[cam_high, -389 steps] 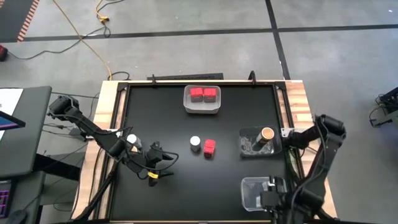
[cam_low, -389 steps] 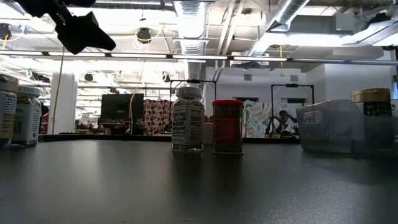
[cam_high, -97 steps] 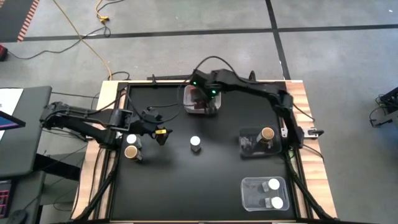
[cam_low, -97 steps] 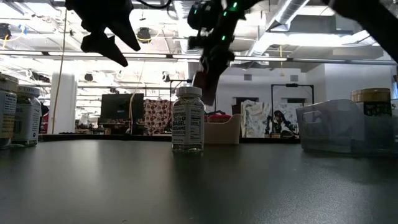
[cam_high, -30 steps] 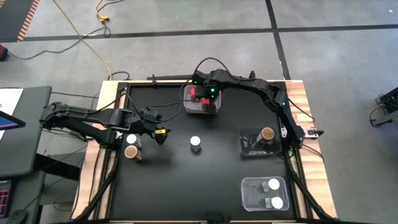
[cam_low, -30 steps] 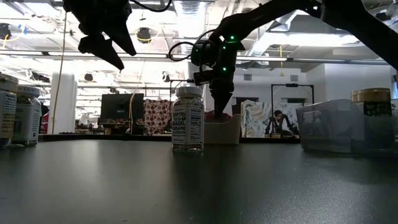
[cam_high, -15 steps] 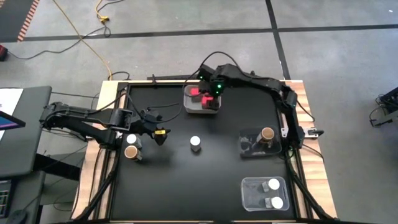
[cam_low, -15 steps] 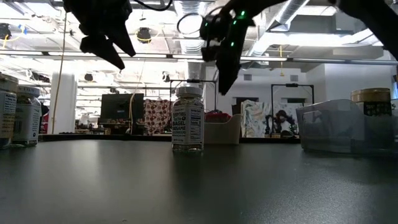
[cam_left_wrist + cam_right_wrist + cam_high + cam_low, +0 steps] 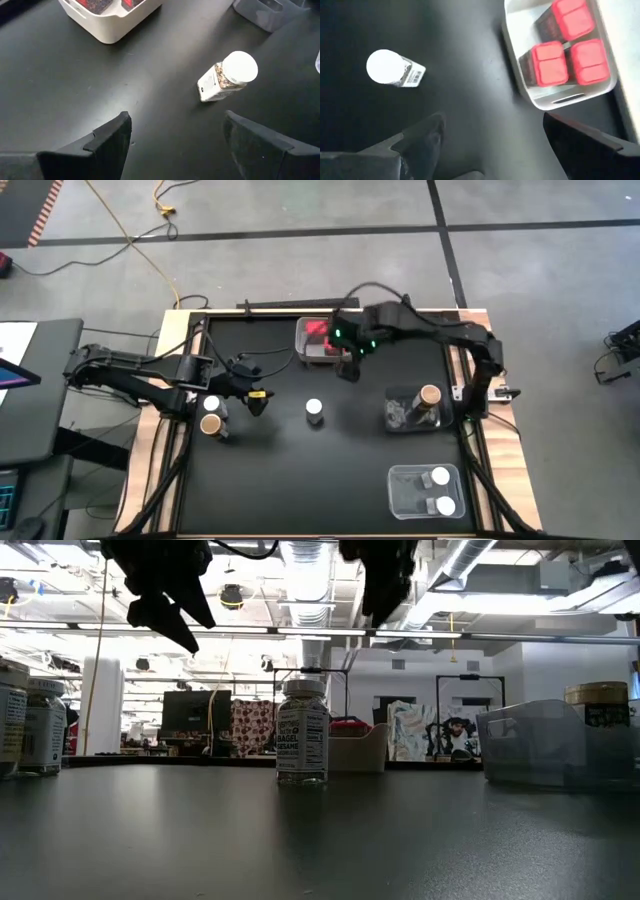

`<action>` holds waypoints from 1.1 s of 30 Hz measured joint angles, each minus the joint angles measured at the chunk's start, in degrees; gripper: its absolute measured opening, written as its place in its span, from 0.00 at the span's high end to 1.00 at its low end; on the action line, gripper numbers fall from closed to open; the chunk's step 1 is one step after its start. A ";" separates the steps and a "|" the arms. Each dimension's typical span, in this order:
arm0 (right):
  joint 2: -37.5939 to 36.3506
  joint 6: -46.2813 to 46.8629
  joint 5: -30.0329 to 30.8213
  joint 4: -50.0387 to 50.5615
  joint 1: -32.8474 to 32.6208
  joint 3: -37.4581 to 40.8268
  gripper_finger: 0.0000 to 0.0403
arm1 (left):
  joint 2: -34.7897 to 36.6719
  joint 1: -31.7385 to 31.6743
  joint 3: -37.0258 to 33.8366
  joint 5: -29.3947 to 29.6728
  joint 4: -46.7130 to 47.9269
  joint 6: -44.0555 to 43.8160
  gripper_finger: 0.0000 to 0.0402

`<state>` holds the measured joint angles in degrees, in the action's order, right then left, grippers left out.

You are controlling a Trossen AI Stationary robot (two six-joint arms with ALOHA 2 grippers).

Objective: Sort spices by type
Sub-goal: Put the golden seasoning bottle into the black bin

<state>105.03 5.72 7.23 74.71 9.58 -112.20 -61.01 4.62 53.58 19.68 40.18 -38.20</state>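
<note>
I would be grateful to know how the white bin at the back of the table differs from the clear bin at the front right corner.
The white bin has opaque white walls; the clear bin is see-through plastic. The white bin holds three red-lidded boxes; the clear bin holds two white-lidded jars. The white bin sits at the table's far edge near the middle, the clear bin at the near right corner. Both are rectangular, open-topped and hold a single kind of spice.

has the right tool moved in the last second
Yes. The right tool has left the white bin, pulling back toward the table's middle, empty and open.
</note>
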 joint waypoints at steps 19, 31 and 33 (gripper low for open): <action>-20.02 25.73 10.18 -37.48 -18.19 46.16 0.07 | -0.21 0.00 8.14 -1.31 18.60 -8.23 0.27; -19.45 21.02 10.14 -42.21 -20.10 47.16 0.07 | -0.23 8.92 16.65 -7.63 47.96 -53.67 0.27; -19.45 19.45 10.14 -42.50 -20.10 47.16 0.07 | -0.31 12.66 16.65 -9.27 49.73 -60.61 0.27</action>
<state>85.58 25.16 17.37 32.21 -10.52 -65.04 -61.33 17.29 70.24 10.41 89.91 -98.80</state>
